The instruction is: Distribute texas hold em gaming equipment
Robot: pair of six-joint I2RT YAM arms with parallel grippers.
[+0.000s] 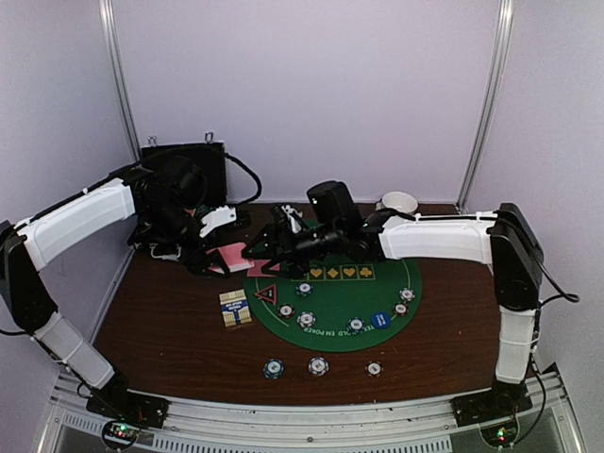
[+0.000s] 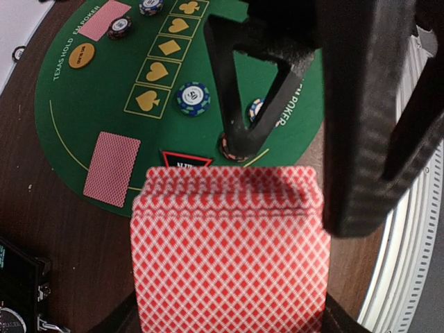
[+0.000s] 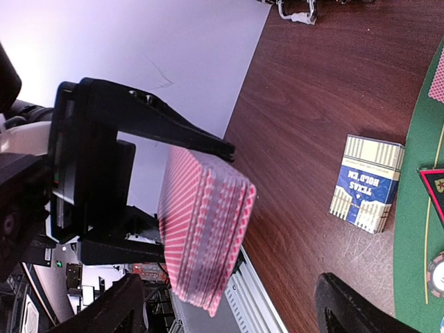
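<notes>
Black case: stands at the back left of the table, behind the left arm.

Left gripper: clamped on a deck of pink-backed cards. The deck is held by its narrow side edges and sits squarely between the jaws, its free edge pointing toward the right arm. It is lifted clear of the table, over the left rim of the green felt mat.

Card box: blue and cream, lying flat on bare wood just left of the mat and near the deck, touching neither gripper.

Right gripper: fingers spread wide, nothing clamped. It is right at the deck's free edge. The right wrist view shows the deck in front of and between the two fingers. Whether either finger touches the cards cannot be determined.

Triangle marker: red and black, flat on the mat's left part, directly below the deck's far edge.

Single cards: one card lies face down on the mat beside the suit boxes. A second card lies farther along the mat, beside the orange disc.

Mat chips: scattered across the felt, with the blue disc to the right. All are apart from both grippers.

Outer chips: three in a row on bare wood in front of the mat.

White bowls: stacked at the back right.
</notes>
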